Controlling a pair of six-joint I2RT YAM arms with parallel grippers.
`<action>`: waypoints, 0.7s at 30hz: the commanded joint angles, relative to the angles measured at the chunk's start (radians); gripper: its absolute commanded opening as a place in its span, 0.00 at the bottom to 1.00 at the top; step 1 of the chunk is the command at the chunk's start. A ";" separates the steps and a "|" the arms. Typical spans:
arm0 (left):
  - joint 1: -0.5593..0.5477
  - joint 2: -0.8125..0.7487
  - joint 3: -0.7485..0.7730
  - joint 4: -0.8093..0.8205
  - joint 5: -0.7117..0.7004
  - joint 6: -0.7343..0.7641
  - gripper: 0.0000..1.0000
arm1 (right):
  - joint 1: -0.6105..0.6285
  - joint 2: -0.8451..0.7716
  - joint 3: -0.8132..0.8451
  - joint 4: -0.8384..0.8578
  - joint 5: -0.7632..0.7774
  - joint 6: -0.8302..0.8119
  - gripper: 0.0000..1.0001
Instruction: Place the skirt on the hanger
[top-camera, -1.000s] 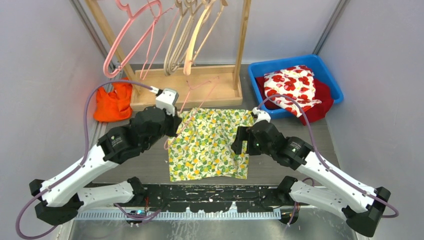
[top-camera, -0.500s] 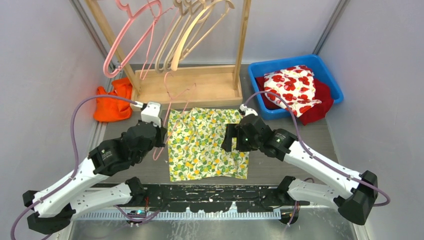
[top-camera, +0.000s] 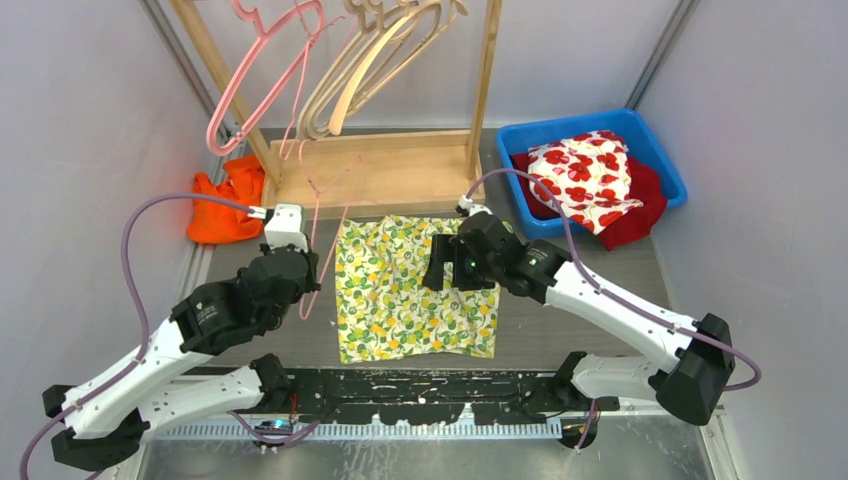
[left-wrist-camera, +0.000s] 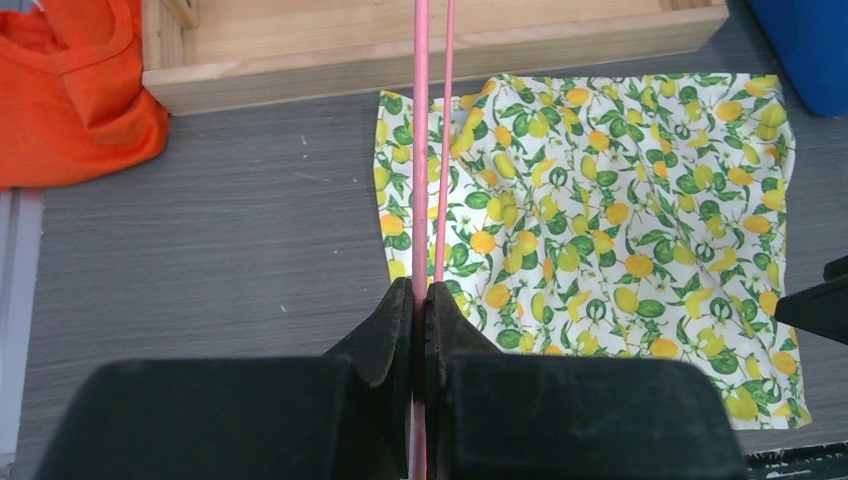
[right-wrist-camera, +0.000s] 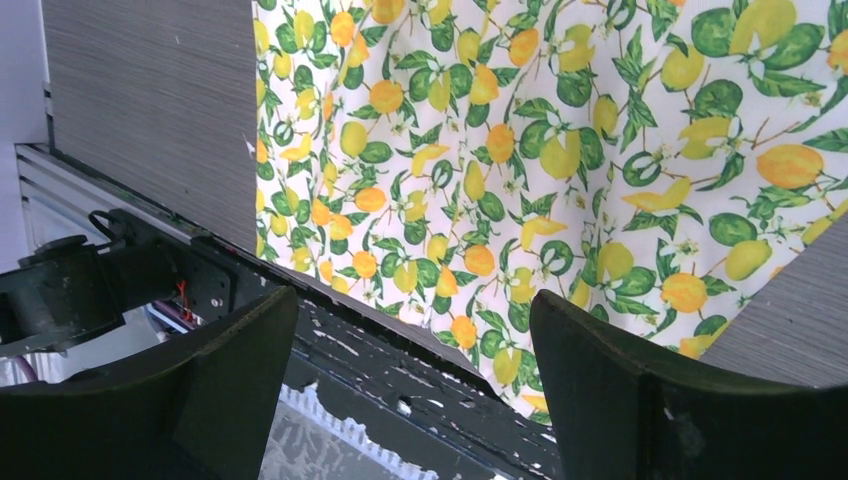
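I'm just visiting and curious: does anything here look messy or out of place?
An orange cloth lies crumpled on the table left of the wooden rack, and a red cloth spills over the blue bin's near rim. The lemon-print skirt lies spread; the left tool pinches a pink hanger.

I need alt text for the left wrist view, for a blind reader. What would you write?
The left claw is shut on a thin pink wire hanger, which runs up the picture across one edge of a lemon-print skirt spread on the grey table. An orange garment lies at top left, beside the wooden rack base.
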 joint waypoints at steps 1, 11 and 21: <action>-0.004 0.015 0.000 -0.018 -0.104 -0.076 0.00 | 0.004 0.027 0.085 0.042 -0.015 0.011 0.91; -0.043 0.109 0.037 -0.067 -0.183 -0.098 0.00 | 0.006 0.087 0.160 0.074 -0.046 0.007 0.90; -0.094 0.133 0.062 -0.032 -0.188 -0.019 0.00 | 0.005 0.151 0.314 0.043 0.002 0.015 0.83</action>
